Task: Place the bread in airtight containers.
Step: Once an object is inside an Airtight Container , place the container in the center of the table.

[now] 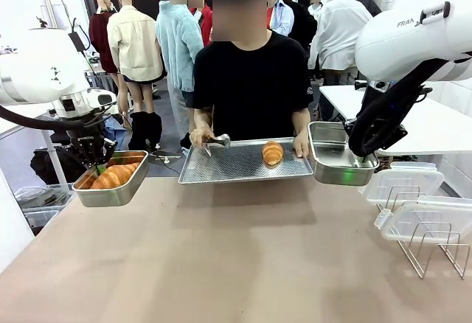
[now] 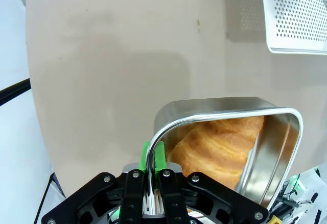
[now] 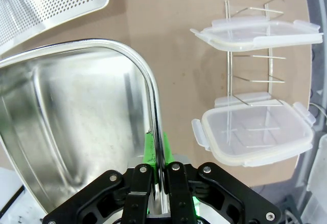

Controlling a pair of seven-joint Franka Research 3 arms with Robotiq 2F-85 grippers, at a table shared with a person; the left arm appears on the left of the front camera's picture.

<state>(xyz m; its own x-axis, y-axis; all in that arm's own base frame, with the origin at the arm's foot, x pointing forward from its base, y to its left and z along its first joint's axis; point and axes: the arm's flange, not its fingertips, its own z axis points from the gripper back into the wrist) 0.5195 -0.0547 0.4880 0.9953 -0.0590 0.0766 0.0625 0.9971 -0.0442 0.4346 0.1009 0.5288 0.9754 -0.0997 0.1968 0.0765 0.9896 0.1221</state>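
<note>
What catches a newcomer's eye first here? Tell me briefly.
The left claw grips a tin packed with bread by its rim at the left; the right claw grips an empty tin at the right. Between them, a person holds a perforated tray carrying one roll.

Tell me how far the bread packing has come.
Done: the left tin holds bread. In hand: the left gripper and right gripper each clamp a tin's rim; the right tin is empty. Left: one roll on the person's tray, then the clear lids.
</note>
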